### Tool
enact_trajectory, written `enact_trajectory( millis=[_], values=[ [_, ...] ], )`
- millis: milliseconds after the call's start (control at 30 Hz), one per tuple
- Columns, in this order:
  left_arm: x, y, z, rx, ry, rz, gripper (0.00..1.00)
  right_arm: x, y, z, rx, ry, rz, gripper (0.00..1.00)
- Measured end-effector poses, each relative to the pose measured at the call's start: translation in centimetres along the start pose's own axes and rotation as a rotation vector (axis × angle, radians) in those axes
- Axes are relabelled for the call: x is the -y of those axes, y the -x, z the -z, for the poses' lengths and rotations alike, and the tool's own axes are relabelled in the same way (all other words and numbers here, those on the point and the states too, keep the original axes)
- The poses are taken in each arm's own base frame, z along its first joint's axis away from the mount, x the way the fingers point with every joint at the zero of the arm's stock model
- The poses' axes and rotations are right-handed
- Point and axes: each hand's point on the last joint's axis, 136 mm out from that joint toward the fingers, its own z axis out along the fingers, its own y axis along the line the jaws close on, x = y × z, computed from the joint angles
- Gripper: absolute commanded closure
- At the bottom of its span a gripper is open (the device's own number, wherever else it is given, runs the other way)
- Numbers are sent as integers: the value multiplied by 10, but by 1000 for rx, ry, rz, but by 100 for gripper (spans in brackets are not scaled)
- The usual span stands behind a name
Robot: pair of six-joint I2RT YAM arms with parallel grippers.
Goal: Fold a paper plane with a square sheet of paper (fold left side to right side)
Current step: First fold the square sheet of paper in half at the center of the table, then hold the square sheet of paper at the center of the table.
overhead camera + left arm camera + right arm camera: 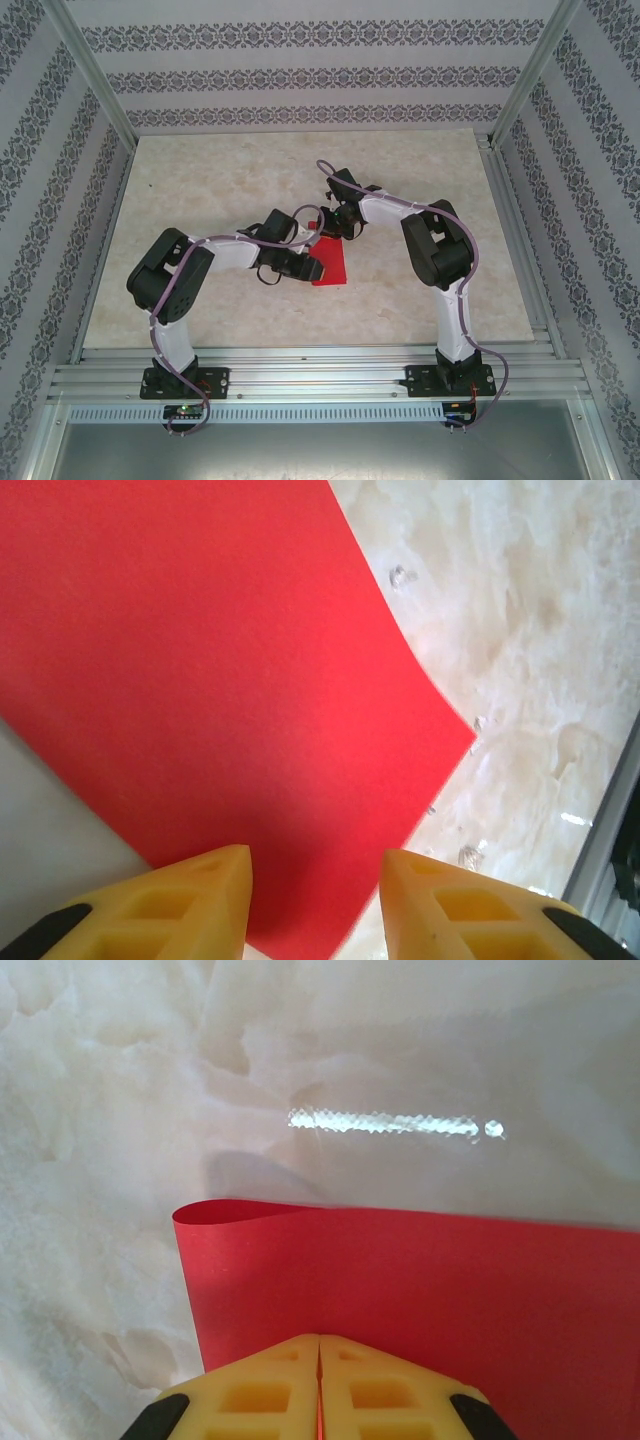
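**Red paper (331, 268) pinched at one end, hovered over at the other**

So the sheet sits around the middle of the tabletop (200, 180), a bit toward the near edge, right between my two arms. My right gripper (319, 1380) has its fingers pressed together on the paper's far edge. There's a thin red line in the seam, and that edge lifts off the surface with a curl at one corner. I reckon that's to hold the folded-over sheet in place. My left gripper (315, 905) is spread partway with nothing between the fingers, low over the sheet, probably ready to pin it flat.

Stuff I can't make out:
- whether the left fingers actually touch the paper
- any crease

From above, both grippers cover a good chunk of it, and the wrist views cut the sheet off at the frame.
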Motion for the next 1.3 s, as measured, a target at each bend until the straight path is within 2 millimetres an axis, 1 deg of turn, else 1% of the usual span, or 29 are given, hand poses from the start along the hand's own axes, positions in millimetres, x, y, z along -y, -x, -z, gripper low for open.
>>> enact_trajectory(
  millis=[333, 400, 533, 600, 700, 800, 867, 1033, 1100, 1200, 1300],
  values=[
    [10, -16, -3, -37, -5, -32, 60, 0, 0, 0, -1, 0, 8, 92],
    [11, -22, -2, -50, -8, -29, 60, 0, 0, 0, -1, 0, 12, 92],
    [19, -43, 2, -106, -28, -1, 60, 0, 0, 0, -1, 0, 15, 92],
    [23, -46, 6, -116, -42, 15, 61, 0, 0, 0, -1, 0, 17, 91],
    [31, -35, 17, -83, -73, 35, 62, -1, -1, 0, -1, 1, 21, 91],
    [30, -14, 31, -21, -101, 82, 63, -1, 0, 0, 0, 2, 22, 90],
    [21, 2, 40, 36, -107, 126, 65, -1, 0, 1, 1, 2, 24, 89],
    [-1, 29, 57, 133, -92, 215, 66, -1, 0, 4, 5, -7, 24, 88],
    [-3, 38, 56, 148, -96, 229, 66, -1, 0, 6, 4, -10, 23, 88],
    [-6, 49, 44, 150, -107, 242, 66, -1, -1, 7, 3, -11, 23, 88],
    [-9, 53, 32, 137, -112, 256, 66, -1, -1, 7, 3, -10, 23, 89]
  ],
)
